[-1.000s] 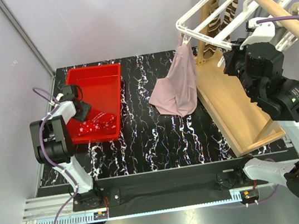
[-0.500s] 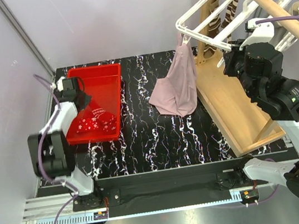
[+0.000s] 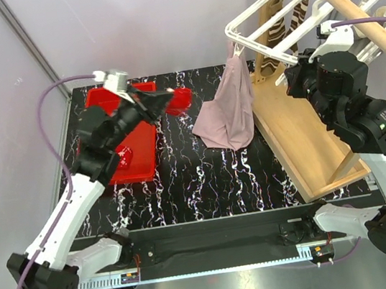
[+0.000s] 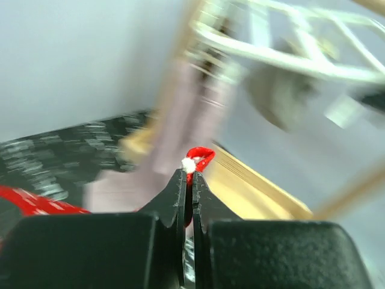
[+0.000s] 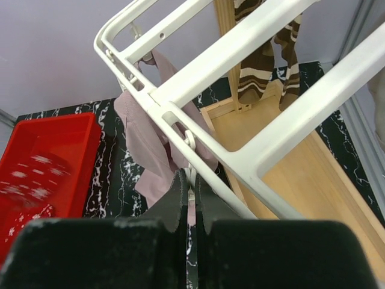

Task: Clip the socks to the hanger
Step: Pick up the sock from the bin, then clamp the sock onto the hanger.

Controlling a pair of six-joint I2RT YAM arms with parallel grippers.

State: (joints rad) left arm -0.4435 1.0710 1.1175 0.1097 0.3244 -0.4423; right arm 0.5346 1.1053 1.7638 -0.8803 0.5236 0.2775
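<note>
Left tool [image 3: 166, 98], jaws pinched on the red sock [image 3: 181, 101], holds it above the table [image 3: 182, 168], short of the hanger [image 5: 313, 114]; right tool [image 5: 187, 176] pinches a clip [image 5: 189, 141] there. Next, I'd guess: sock into that clip.

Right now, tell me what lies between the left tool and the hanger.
In the top external view, the mauve-pink cloth, hanging from a corner of the hanger, lies between it and the left tool, which pinches a red sock.
</note>
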